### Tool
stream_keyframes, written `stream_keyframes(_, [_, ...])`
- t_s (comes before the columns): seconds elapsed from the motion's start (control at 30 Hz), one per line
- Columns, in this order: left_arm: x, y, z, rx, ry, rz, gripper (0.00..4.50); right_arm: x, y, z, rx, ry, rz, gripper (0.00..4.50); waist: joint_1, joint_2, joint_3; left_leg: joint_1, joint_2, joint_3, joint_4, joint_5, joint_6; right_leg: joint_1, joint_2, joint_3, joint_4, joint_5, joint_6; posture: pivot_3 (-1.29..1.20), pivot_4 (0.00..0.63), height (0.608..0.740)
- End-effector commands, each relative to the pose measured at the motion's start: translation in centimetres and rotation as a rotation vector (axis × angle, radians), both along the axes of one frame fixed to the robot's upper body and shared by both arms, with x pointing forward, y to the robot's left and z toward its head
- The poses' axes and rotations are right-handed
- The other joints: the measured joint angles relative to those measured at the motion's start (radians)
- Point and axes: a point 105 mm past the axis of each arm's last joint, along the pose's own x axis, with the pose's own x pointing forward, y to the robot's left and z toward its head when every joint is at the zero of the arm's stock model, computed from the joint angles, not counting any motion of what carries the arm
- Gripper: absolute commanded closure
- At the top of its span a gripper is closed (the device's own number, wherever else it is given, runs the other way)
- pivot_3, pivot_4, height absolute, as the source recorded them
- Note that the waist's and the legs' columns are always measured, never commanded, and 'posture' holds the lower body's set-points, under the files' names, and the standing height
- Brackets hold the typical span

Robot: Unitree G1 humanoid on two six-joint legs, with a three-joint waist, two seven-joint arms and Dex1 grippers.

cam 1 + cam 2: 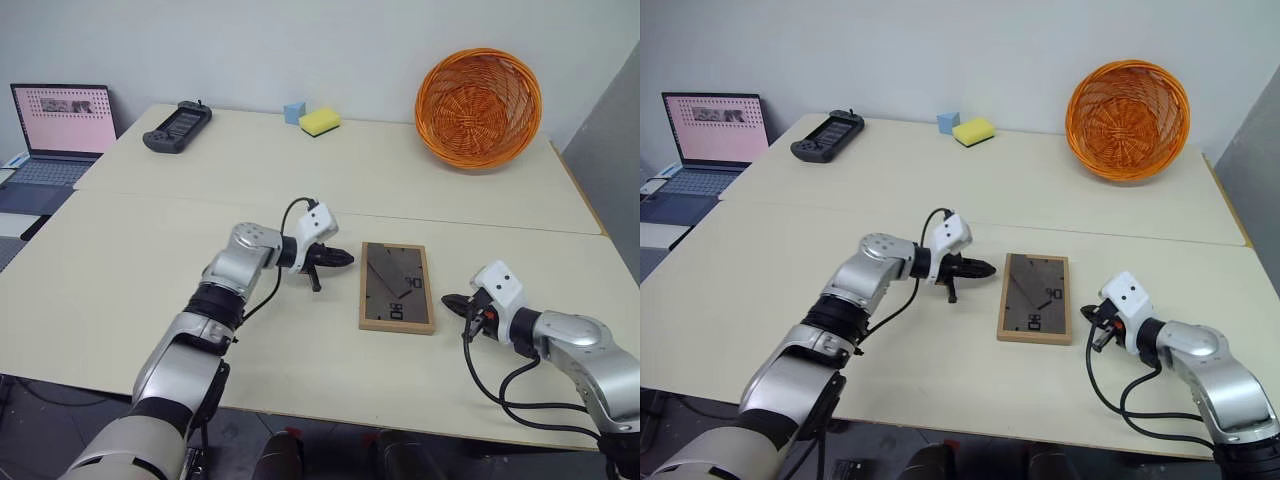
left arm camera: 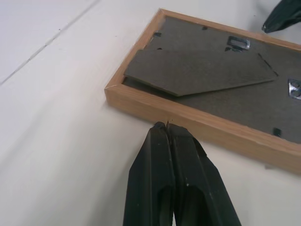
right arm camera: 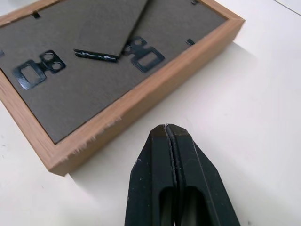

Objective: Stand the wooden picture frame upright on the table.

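Tools clenched empty: left tool [image 1: 345, 259] and right tool [image 1: 448, 299] flank the flat wooden picture frame [image 1: 397, 287].

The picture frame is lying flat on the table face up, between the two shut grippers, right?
Not quite: the picture frame lies face down, its dark back panel and prop leg upward, as the left wrist view shows. It does lie flat on the table between the shut left gripper and right gripper.

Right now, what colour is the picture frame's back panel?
Dark grey, inside a light-wood border; the wooden picture frame shows it best in the right wrist view.
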Motion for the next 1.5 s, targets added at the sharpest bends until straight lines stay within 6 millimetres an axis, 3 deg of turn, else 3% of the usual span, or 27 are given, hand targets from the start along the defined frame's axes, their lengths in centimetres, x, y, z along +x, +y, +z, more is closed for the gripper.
stream_keyframes(0.03, [-1.1, -0.1, 3.1, -0.068, -0.003, -0.03, 4.48, 0.6, -0.4, 1.8, 0.0, -0.066, 0.007, 4.48, 0.002, 0.0, 0.0, 0.0, 0.0, 0.0, 0.0, 0.0, 0.0, 0.0, 0.0, 0.0, 0.0, 0.0, 0.0, 0.0, 0.15, 0.74])
stream_keyframes(0.2, [-4.4, 0.8, 6.3, -0.103, 0.083, -0.083, 4.48, 0.7, -0.1, 2.4, 0.021, -0.071, 0.025, 4.48, -0.001, 0.0, 0.0, 0.0, 0.0, 0.0, 0.0, 0.0, 0.0, 0.0, 0.0, 0.0, 0.0, 0.0, 0.0, 0.0, 0.15, 0.74])
stream_keyframes(0.33, [-6.4, 1.4, 7.5, -0.125, 0.214, -0.066, 4.48, 0.9, -0.3, 2.6, 0.029, -0.077, 0.021, 4.48, 0.001, 0.0, 0.0, 0.0, 0.001, -0.001, 0.0, 0.0, 0.0, 0.0, 0.0, -0.001, 0.001, 0.0, 0.0, 0.0, 0.15, 0.74])
stream_keyframes(0.5, [-8.3, 2.6, 7.1, -0.108, 0.3, -0.018, 4.48, 0.7, -0.8, 1.9, 0.008, -0.067, 0.023, 4.48, 0.001, 0.0, 0.0, 0.0, 0.001, -0.001, 0.0, 0.0, 0.0, 0.0, 0.0, -0.001, 0.0, 0.0, 0.0, 0.0, 0.15, 0.74])
stream_keyframes(0.57, [-8.8, 3.1, 5.3, -0.091, 0.398, 0.052, 4.48, 0.5, -0.8, 1.5, 0.006, -0.06, 0.025, 4.48, 0.002, 0.0, 0.0, 0.0, 0.001, -0.001, 0.0, 0.0, 0.0, 0.0, 0.0, -0.001, 0.001, 0.0, 0.0, 0.0, 0.15, 0.74])
stream_keyframes(0.73, [-8.0, 2.8, 1.7, -0.144, 0.635, 0.196, 4.48, 0.6, -0.3, 1.3, 0.02, -0.061, 0.03, 4.48, 0.004, 0.0, 0.0, 0.0, 0.001, -0.001, 0.0, 0.0, 0.0, 0.0, 0.0, -0.001, 0.001, 0.0, 0.0, 0.0, 0.15, 0.74])
stream_keyframes(0.97, [-6.1, 1.4, -0.5, -0.23, 0.778, 0.296, 4.48, 0.4, -0.1, 1.8, 0.027, -0.067, 0.035, 4.48, 0.003, 0.0, 0.0, 0.0, 0.001, -0.001, 0.001, 0.0, 0.0, 0.0, 0.0, -0.001, 0.001, 0.0, 0.0, 0.0, 0.15, 0.74])
stream_keyframes(1.17, [-6.1, 0.3, -0.5, -0.243, 0.834, 0.269, 4.48, 0.0, -0.6, 1.8, 0.019, -0.064, 0.017, 4.48, 0.005, 0.0, 0.0, 0.0, 0.0, -0.001, 0.001, 0.0, 0.0, 0.0, 0.0, -0.001, 0.001, 0.0, 0.0, 0.0, 0.15, 0.74])
stream_keyframes(1.5, [-6.6, 0.1, 0.7, -0.264, 0.831, 0.221, 4.48, -0.1, -0.6, 1.6, 0.027, -0.059, 0.003, 4.48, 0.004, 0.0, 0.0, 0.0, 0.0, -0.001, 0.001, 0.0, 0.0, 0.0, 0.0, -0.001, 0.001, 0.0, 0.0, 0.0, 0.15, 0.74])
